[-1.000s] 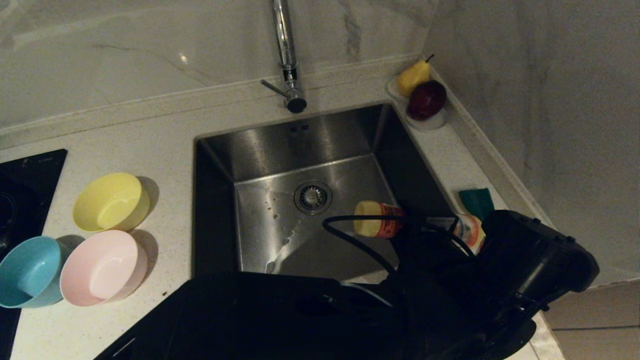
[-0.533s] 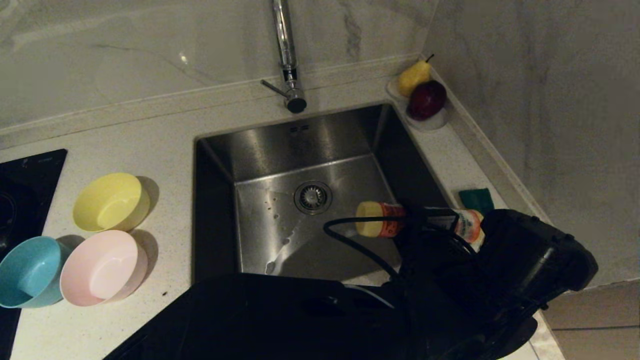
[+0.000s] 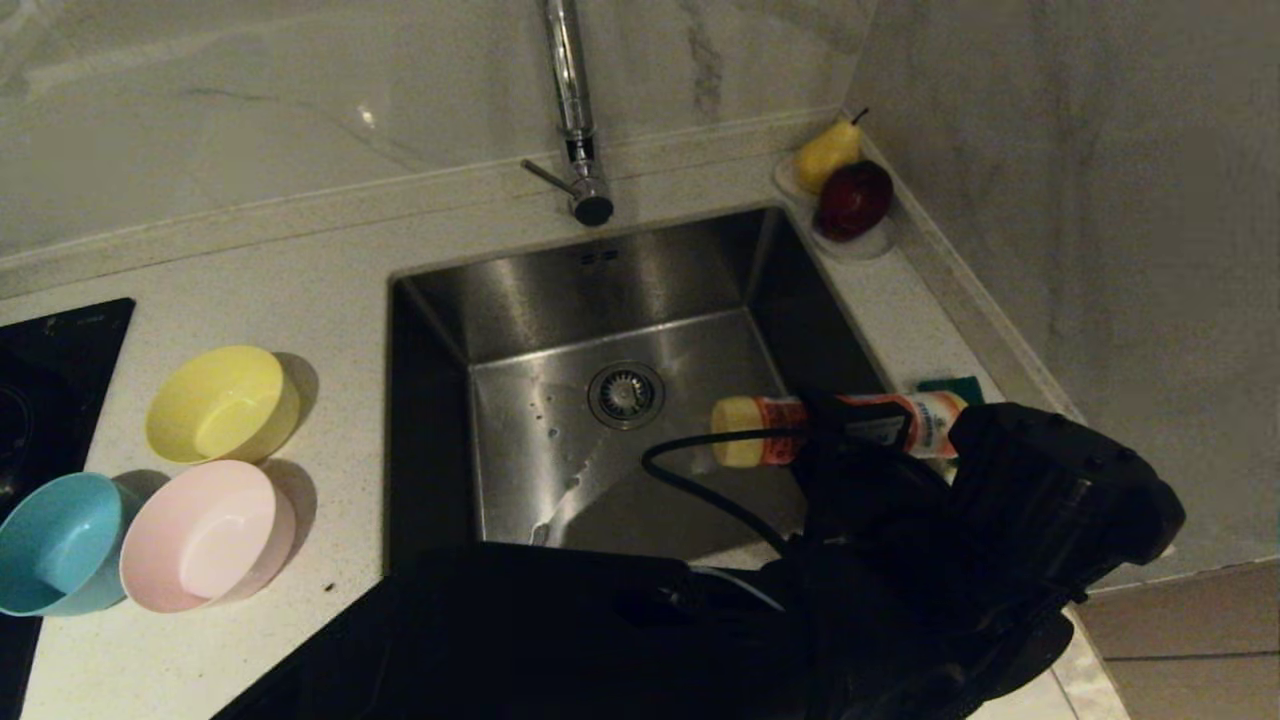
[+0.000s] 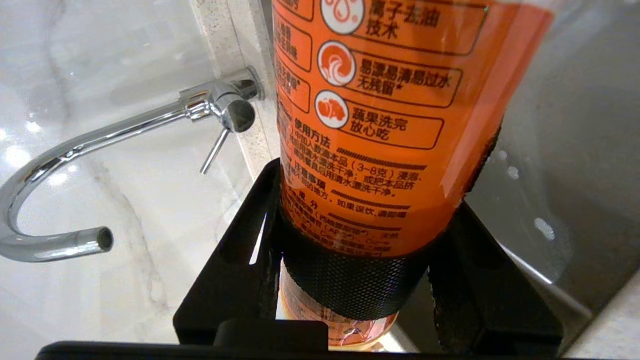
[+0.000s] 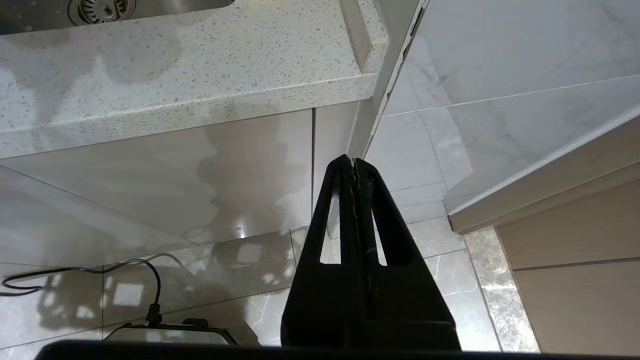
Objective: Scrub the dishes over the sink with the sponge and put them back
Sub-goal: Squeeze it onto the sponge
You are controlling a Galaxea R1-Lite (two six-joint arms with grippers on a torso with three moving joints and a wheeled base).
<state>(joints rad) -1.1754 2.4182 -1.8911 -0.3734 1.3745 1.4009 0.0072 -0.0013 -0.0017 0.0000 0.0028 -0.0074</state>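
The left gripper [image 4: 365, 280] is clenched on an orange dish-soap bottle [image 3: 840, 430], its fingers [image 4: 240, 250] pressed against either side of the bottle's lower body. In the head view the bottle lies nearly level over the right side of the sink [image 3: 520, 300], its pale yellow base [image 3: 738, 432] pointing toward the drain strainer [image 3: 626, 394]. The left wrist view shows the orange label with printed Chinese text filling most of the picture, with the chrome tap [image 4: 100, 150] curving off to one side against the marble wall.

The sponge [image 3: 950, 385] sits on the surface just right of the sink, only its dark green face peeking out from behind the bottle and the arm. The three bowls stand together on the surface well left of the sink: the yellow bowl [image 3: 222, 403] furthest back, the pink bowl [image 3: 207, 535] in front of it, and the light blue bowl [image 3: 62, 542] just beside the pink one at the picture's left edge (all three upright and apart from the sink rim). A black cooktop [image 3: 50, 360] lies behind the blue bowl.

In the far right corner a small white dish [image 3: 860, 245] carries a yellow pear [image 3: 826, 152] and a dark red apple [image 3: 853, 198].

The right gripper [image 5: 354, 165] is held higher than the surface, near its front edge, with its fingers pressed together and nothing between them.
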